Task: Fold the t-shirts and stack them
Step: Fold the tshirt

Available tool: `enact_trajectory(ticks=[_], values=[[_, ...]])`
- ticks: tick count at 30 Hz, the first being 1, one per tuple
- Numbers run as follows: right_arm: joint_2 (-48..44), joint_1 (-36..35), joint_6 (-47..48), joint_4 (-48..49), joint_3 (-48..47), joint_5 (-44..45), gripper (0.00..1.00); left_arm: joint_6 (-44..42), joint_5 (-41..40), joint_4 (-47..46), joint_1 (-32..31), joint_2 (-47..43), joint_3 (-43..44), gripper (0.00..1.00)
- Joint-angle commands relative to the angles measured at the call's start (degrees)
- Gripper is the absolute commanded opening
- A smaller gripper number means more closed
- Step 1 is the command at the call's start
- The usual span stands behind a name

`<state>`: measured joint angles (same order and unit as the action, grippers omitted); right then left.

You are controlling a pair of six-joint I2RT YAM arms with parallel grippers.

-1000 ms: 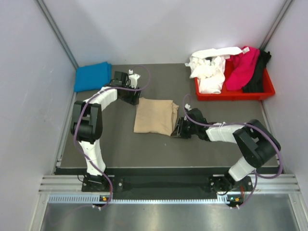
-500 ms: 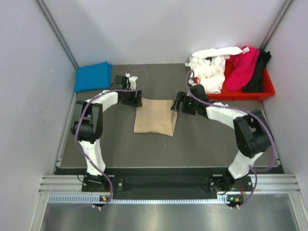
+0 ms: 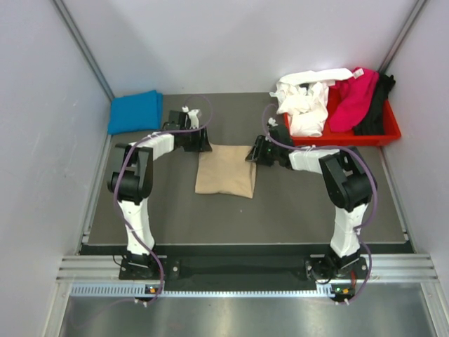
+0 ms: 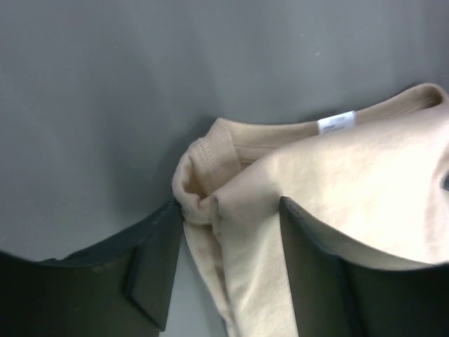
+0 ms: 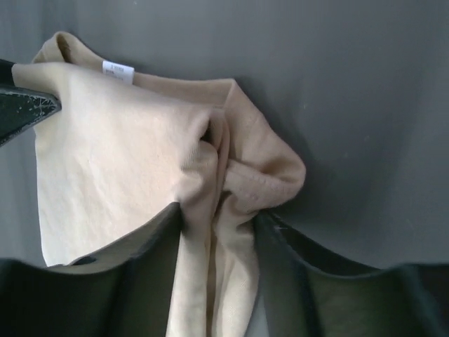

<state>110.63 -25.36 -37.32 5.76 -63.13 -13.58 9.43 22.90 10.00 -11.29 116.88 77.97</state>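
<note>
A folded tan t-shirt (image 3: 224, 172) lies flat mid-table. My left gripper (image 3: 203, 145) is at its far left corner. In the left wrist view the gripper (image 4: 231, 207) is closing on a bunched fold of the tan cloth (image 4: 365, 182), next to the collar label. My right gripper (image 3: 251, 154) is at the far right corner. In the right wrist view it (image 5: 219, 210) is closing on gathered tan cloth (image 5: 112, 140). A folded blue t-shirt (image 3: 135, 111) lies at the far left. White (image 3: 305, 102), magenta (image 3: 351, 102) and black (image 3: 375, 105) t-shirts are heaped in the tray.
A red plastic tray (image 3: 344, 139) stands at the far right corner, just behind the right arm. Grey walls close in the table on the left, right and back. The dark mat's front edge runs along the arm bases.
My right gripper swung from the tan shirt's near right corner up to its far right corner and settled there. My left gripper stayed at the far left corner.
</note>
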Motion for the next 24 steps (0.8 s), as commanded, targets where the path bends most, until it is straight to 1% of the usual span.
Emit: enact_trajectory(ticks=[1, 2, 3, 4, 6, 7, 8, 9, 11, 15, 18, 20, 21, 22, 24], values=[[3.71, -0.21, -1.96, 3.11, -2.08, -0.04, 0.40, 2.08, 2.76, 0.46, 0.13, 3.26, 0.69, 0.58], [3.98, -0.21, -2.66, 3.64, -2.26, -0.04, 0.30, 2.26, 3.29, 0.37, 0.13, 3.35, 1.04, 0.57], [4.33, -0.21, -2.84, 4.60, -2.43, -0.21, 0.26, 2.43, 3.73, 0.37, 0.04, 3.44, 1.21, 0.54], [4.68, -0.21, -3.11, 5.13, -2.78, -0.39, 0.21, 2.35, 3.74, 0.28, 0.13, 3.36, 1.56, 0.46], [5.12, -0.21, -3.64, 6.72, -3.13, -0.30, 0.14, 2.43, 3.56, 0.28, 0.21, 3.09, 1.83, 0.36], [5.12, -0.21, -3.81, 7.24, -3.14, -0.22, 0.05, 2.52, 3.47, -0.06, 0.30, 3.00, 2.09, 0.21], [5.21, -0.12, -3.81, 7.94, -3.14, 0.05, 0.01, 2.43, 3.30, -0.15, 0.39, 3.00, 2.35, 0.14], [5.47, 0.05, -4.07, 8.21, -3.22, 0.14, 0.00, 2.35, 3.56, -0.16, 0.48, 3.00, 2.53, 0.08], [5.74, 0.40, -4.08, 8.83, -3.57, -0.21, 0.00, 1.64, 3.91, 0.46, 0.83, 3.27, 3.76, 0.00], [6.96, 0.58, -4.42, 11.63, -3.66, -1.62, 0.00, 1.29, 4.70, 0.72, 1.53, 3.27, 4.29, 0.00], [8.45, 0.67, -5.92, 13.93, -4.71, -2.15, 0.00, 0.33, 3.39, -0.32, 2.32, 2.92, 4.81, 0.00], [9.51, 0.75, -6.18, 14.10, -5.94, -1.62, 0.00, -0.46, 2.60, -0.33, 3.55, 3.35, 6.22, 0.00], [10.39, 0.93, -6.45, 14.45, -7.08, -1.19, 0.00, -0.81, 2.25, 0.45, 3.99, 4.31, 8.23, 0.00], [11.09, 0.93, -7.58, 15.15, -7.44, -0.75, 0.00, -1.78, 0.76, 0.89, 4.26, 4.84, 9.29, 0.00], [13.46, 1.54, -9.51, 18.40, -8.84, -1.00, 0.00, -2.57, -0.65, 1.42, 4.61, 6.34, 10.96, 0.00]])
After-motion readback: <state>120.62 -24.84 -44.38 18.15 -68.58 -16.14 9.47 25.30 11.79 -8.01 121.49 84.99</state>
